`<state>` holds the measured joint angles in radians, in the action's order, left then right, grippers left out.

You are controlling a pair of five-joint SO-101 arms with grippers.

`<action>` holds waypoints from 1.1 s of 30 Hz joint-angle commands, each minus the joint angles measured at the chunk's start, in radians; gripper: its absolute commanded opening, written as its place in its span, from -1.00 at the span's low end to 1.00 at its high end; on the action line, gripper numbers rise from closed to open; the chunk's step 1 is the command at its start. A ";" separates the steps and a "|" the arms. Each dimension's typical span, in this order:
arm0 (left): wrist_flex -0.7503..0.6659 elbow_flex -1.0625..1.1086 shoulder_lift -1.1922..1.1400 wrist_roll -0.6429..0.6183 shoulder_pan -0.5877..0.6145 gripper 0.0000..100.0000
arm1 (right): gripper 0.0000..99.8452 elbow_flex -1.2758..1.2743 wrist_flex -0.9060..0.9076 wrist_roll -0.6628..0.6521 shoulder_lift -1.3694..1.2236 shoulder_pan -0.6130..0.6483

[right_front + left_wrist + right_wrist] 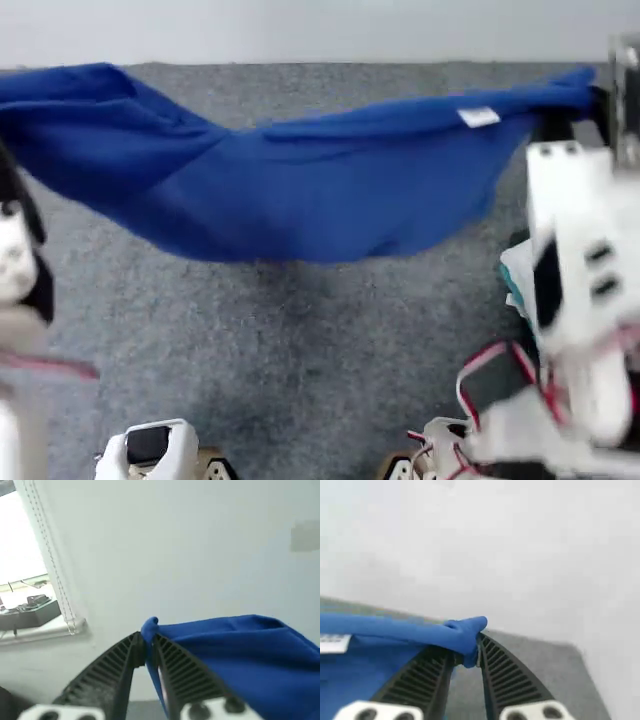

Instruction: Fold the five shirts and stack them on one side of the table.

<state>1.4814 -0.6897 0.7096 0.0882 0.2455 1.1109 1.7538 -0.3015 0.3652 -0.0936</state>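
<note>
Left gripper (146, 645) and right gripper (468, 652) clamp blue shirt (300, 190) corners; high view shows it sagging between them

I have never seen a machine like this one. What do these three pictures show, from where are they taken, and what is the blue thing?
This is a robot with two small arms at a table. One picture looks down from a fixed camera above. The other two come from a camera on each arm's wrist, so each shows that arm's own gripper up close. The grey table lies below. A blue shirt hangs stretched between the arms, sagging in the middle. The left gripper is shut on one end of it. The right gripper is shut on the other end, near the shirt's white label.
</note>
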 commanded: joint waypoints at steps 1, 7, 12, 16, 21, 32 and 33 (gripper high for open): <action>0.028 -0.173 -0.002 -0.008 0.005 -0.97 | -0.98 0.025 0.036 0.025 0.094 -0.015; 0.061 -0.364 -0.002 -0.008 0.008 -0.97 | -0.98 0.023 0.035 0.058 0.171 -0.015; 0.031 -0.426 -0.003 -0.005 0.012 -0.97 | -0.98 0.029 0.027 0.058 0.176 -0.016; 0.029 -0.423 -0.005 -0.005 0.014 -0.97 | -0.98 0.026 0.030 0.058 0.176 -0.016; 0.031 -0.421 -0.008 -0.003 0.014 -0.97 | -0.98 0.023 0.036 0.058 0.176 -0.056; 0.084 -0.384 -0.009 -0.002 0.014 -0.97 | -0.98 0.023 0.036 0.057 0.168 -0.216; 0.084 -0.369 -0.009 -0.002 0.014 -0.97 | -0.98 0.023 0.036 0.057 0.168 -0.216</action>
<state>1.5658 -1.0932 0.7142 0.0882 0.2547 1.1308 1.7553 -0.2524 0.5401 -0.2931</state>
